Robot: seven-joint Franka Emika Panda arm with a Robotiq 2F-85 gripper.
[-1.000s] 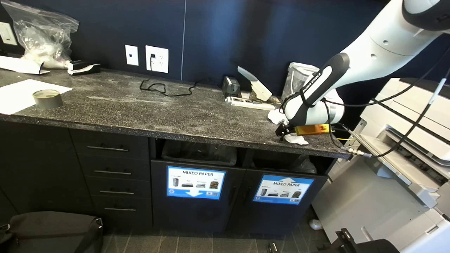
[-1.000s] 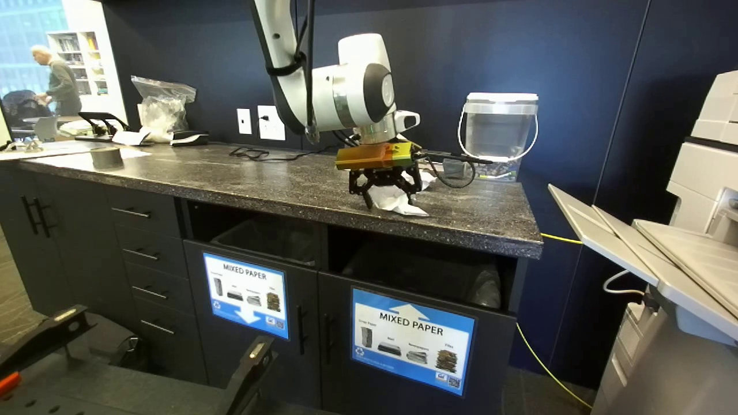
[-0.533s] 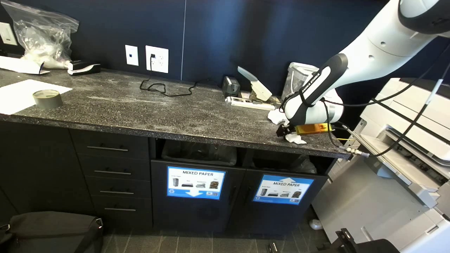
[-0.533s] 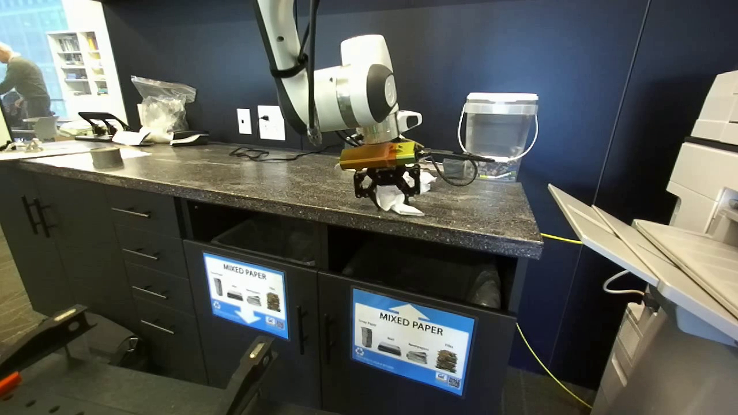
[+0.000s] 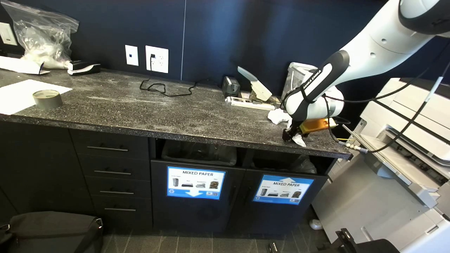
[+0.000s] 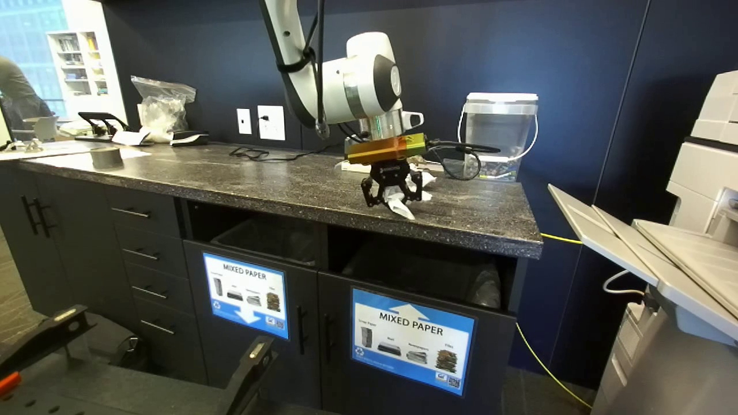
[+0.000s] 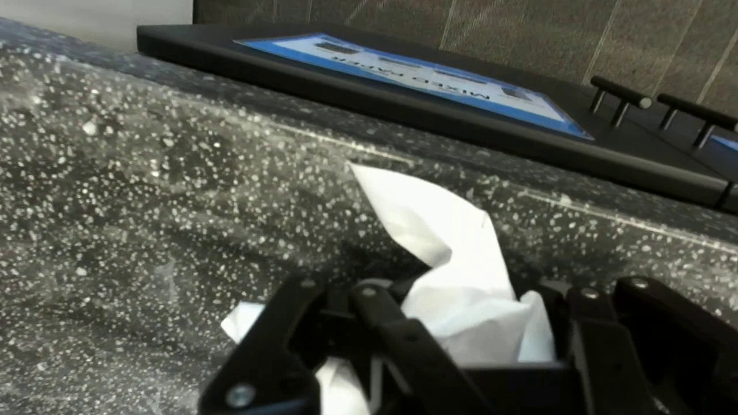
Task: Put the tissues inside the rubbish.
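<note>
a crumpled white paper tissue (image 7: 470,259) is pinched over the dark, white-speckled countertop (image 5: 175,119), near its front edge, with the black two-fingered gripper (image 6: 394,199) clamped on it. in the wrist view it juts out from between the black fingers (image 7: 611,363), its folded end narrowing to a point; whether that end touches the surface, i cannot tell. some more white paper (image 7: 343,386) shows past one finger there, and which tissue it belongs to is unclear. an orange and yellow box (image 6: 385,150) sits just above the gripper, on the end of the white and black arm (image 5: 372,52). a second crumpled white paper tissue (image 5: 278,116) lies on the countertop near the gripper, closer to the dark blue wall (image 5: 211,38). just beside it is a long beige and grey tool (image 5: 260,92) with its lever raised, next to a small black box (image 5: 231,86). a white-lidded clear plastic bucket (image 6: 500,132) stands by the wall. under the front edge, a black bin (image 6: 418,268) with a clear plastic liner (image 6: 486,288) sits in the opening nearer the white printer (image 5: 365,196), and another lined black bin (image 5: 202,161) in the opening next to it. the black cabinet doors (image 5: 211,214) below carry blue and white signs (image 6: 414,340). well apart, a grey roll of tape (image 5: 48,100) rests at the edge of a flat white paper sheet (image 5: 21,91).
</note>
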